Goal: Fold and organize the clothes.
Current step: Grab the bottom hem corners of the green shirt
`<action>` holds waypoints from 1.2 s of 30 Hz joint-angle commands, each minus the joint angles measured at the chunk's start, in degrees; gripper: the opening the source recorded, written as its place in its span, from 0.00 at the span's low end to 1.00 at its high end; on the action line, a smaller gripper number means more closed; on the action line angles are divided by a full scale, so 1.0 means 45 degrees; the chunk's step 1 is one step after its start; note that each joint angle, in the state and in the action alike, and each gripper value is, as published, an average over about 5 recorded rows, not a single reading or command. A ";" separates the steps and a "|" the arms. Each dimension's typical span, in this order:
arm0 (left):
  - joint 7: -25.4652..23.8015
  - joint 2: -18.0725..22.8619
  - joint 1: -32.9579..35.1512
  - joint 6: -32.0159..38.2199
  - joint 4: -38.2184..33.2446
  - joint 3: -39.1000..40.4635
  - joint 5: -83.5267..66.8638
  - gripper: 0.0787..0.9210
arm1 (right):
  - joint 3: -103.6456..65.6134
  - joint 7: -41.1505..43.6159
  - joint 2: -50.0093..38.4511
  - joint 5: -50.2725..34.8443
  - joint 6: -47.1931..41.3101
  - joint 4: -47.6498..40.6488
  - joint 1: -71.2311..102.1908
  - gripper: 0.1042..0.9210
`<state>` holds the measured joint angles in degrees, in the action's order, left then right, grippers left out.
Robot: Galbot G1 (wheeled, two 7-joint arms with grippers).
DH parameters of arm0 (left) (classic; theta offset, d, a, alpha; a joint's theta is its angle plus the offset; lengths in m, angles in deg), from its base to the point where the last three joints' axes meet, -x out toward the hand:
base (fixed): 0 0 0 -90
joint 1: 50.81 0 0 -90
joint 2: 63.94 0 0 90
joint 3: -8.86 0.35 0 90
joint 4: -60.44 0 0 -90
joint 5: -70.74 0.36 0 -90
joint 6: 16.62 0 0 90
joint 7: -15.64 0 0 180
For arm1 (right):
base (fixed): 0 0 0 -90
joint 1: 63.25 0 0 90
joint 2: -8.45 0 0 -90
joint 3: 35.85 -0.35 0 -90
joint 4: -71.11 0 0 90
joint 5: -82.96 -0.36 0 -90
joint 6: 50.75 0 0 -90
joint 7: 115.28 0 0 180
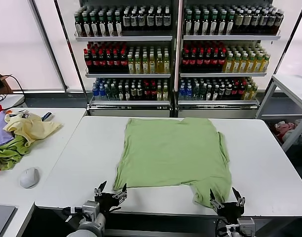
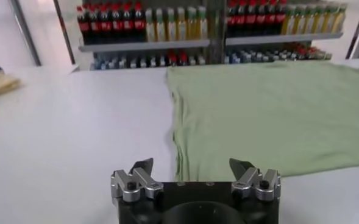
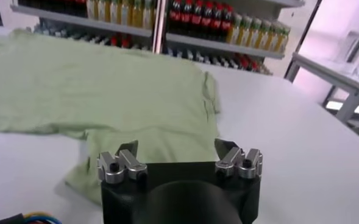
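Green shirt spread flat on the white desk

Left tool [image 1: 111,190] is seen released at the near edge, the shirt [image 1: 173,150] laid mid-desk [image 1: 269,163], right tool [image 1: 228,198] released too; shelves [image 1: 175,37] behind are packed with bottles [image 1: 126,59].

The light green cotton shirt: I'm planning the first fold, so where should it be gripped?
Probably the light green cotton shirt is best pinched at its near hem, coming from the robot's side: it lies flat, and that edge is nearest the open left hand and right hand.
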<state>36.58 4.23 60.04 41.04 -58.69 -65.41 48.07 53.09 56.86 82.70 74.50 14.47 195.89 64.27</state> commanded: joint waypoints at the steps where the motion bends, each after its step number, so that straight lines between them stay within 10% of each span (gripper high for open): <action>1: 0.0399 -0.0010 -0.0698 -0.0271 0.0947 0.0106 -0.0490 0.88 | 0.0006 -0.0058 -0.0027 -0.0057 -0.0243 -0.0065 0.0132 0.88; 8: 0.0544 -0.0037 -0.0715 -0.0256 0.0926 0.0310 -0.0789 0.74 | 0.0176 -0.0028 0.0078 -0.0355 -0.0371 -0.0489 -0.0064 0.85; 28: 0.0074 -0.0257 -0.0259 -0.0191 0.0382 0.0367 -0.1033 0.08 | 0.0110 0.0026 0.0051 -0.1219 -0.0379 -0.0631 -0.0014 0.16; 36: -0.0037 -0.0542 0.0048 0.0454 -0.0568 0.0125 -0.0981 0.03 | -0.0208 0.0305 -0.0117 -0.1133 0.0423 0.0205 -0.0015 0.03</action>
<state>36.42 2.12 60.05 41.49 -58.79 -64.73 43.72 52.18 58.33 81.77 69.14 15.08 195.58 63.81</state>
